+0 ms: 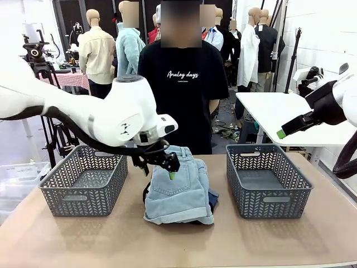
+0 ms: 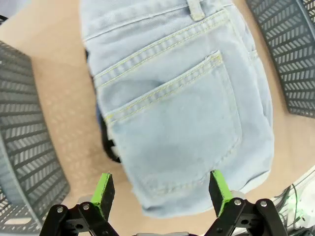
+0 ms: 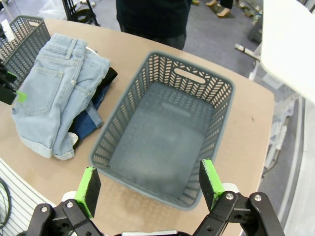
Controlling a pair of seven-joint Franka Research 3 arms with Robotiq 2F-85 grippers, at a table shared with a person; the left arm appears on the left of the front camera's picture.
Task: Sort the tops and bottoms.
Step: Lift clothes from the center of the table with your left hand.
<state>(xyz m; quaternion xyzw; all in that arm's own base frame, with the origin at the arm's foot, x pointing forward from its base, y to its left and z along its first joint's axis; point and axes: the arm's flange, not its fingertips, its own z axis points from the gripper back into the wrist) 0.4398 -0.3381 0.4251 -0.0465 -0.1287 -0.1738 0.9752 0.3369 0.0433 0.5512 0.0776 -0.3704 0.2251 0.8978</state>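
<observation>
Pile w/ light denim shorts (image 1: 178, 192) on top lay mid-table (image 1: 56, 240). Darker denim (image 3: 86, 126) and black top (image 3: 106, 78) poked out from under the pile on the side toward the R basket (image 3: 123, 129); white top not made out. L gripper (image 2: 161, 189) hung just above the pile, jaws released and empty, pads lined up either side of the shorts' back pocket, prob. to pinch the top layer first since it covers the rest. R gripper (image 3: 147, 182) was also wide open, nothing held, over the empty R basket beside the pile, prob. clear of the L arm; other basket (image 1: 83, 198) sat on the pile's opposite side, empty too.
</observation>
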